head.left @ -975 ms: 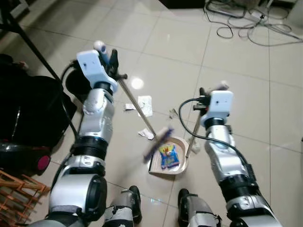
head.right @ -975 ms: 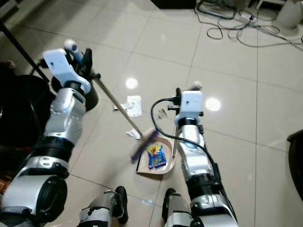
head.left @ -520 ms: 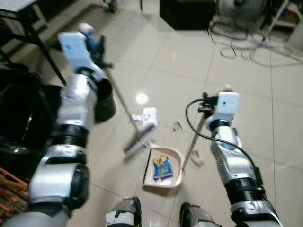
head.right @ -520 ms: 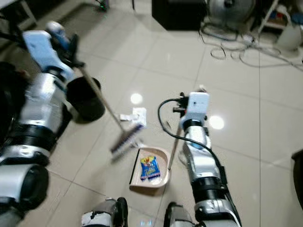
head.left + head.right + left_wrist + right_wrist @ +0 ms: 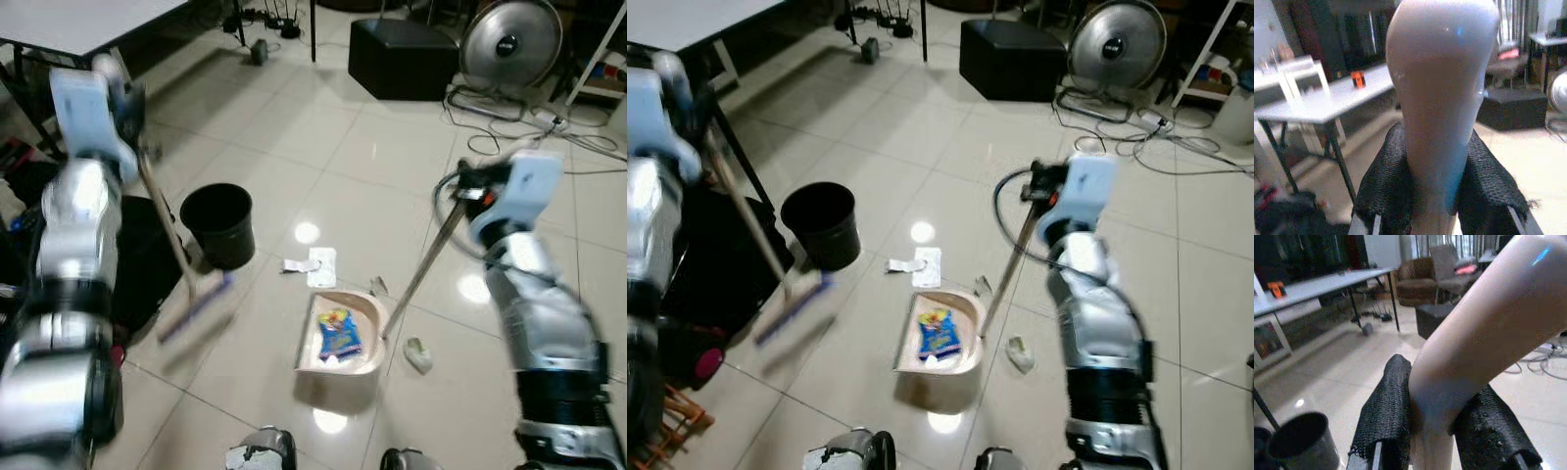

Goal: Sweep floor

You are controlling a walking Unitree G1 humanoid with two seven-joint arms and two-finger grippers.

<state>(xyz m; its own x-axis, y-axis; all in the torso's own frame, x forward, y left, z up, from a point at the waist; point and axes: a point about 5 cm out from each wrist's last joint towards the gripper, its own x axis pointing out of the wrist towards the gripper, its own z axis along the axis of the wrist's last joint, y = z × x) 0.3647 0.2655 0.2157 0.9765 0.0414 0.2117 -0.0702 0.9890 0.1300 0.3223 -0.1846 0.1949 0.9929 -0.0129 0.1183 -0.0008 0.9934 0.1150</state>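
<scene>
We grip the broom [image 5: 174,257] handle top with the left tool [image 5: 1432,205], head swung out by the black bin [image 5: 217,224], away from the debris. Right tool [image 5: 1432,431] clamps the dustpan [image 5: 338,338] handle, keeping the pan lifted off the floor with a blue-yellow wrapper [image 5: 336,334] inside. Paper scraps [image 5: 312,265] and a crumpled bit [image 5: 417,353] lie unswept beside it.

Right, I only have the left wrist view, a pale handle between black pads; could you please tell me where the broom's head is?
Observer: The broom has its head beside the black bin, to the left of the dustpan and apart from it.
Operator: Is anything in the dustpan?
Observer: A blue and yellow wrapper lies in it.
Operator: Anything left on the floor?
Observer: White paper scraps lie just beyond the dustpan.
</scene>
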